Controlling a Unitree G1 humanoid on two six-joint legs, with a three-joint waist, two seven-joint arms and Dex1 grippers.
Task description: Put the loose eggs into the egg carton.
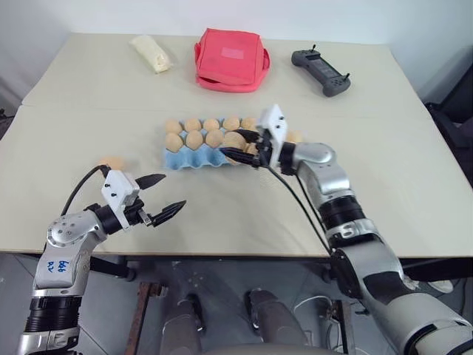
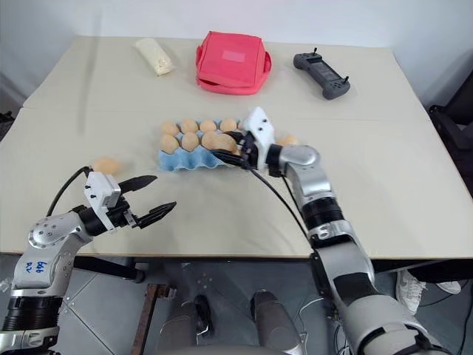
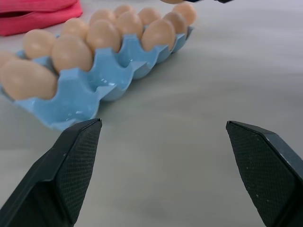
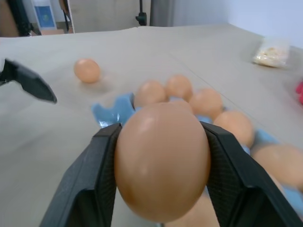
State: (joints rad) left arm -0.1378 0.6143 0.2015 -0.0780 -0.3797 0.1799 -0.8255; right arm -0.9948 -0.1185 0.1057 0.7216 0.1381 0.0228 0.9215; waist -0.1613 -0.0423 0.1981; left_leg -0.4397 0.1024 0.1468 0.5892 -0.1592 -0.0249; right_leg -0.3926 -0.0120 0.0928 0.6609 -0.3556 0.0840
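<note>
— Pale tabletop (image 1: 222,214) all round, and the work sits near its middle. What does the right gripper (image 1: 245,148) hold?

— Its two black fingers are clamped on one of the loose eggs (image 4: 162,158). In the right wrist view the egg fills the gap between the pads, its long axis running roughly upright across the fingers.

— And where is the egg carton (image 1: 194,158) from that gripper?

— Straight ahead and just below. From the head view the gripper points toward about nine o'clock, and the light blue carton lies at nine o'clock from the fingertips, touching or nearly so at its right end. The back two rows look filled; the near row still shows bare blue cups.

— So the coming move depends on what?

— Probably on lining the held egg over one of those empty near cups, which lie at about eight o'clock from the claw, then lowering it.

— The left gripper (image 1: 162,198)?

— Spread wide and empty, low at the table's near edge, the carton at about one o'clock from it.

— Any egg left loose?

— One on the table (image 1: 111,163) at about eleven o'clock from the left gripper, much nearer that arm. Another (image 2: 288,139) peeks out behind the right wrist.
</note>
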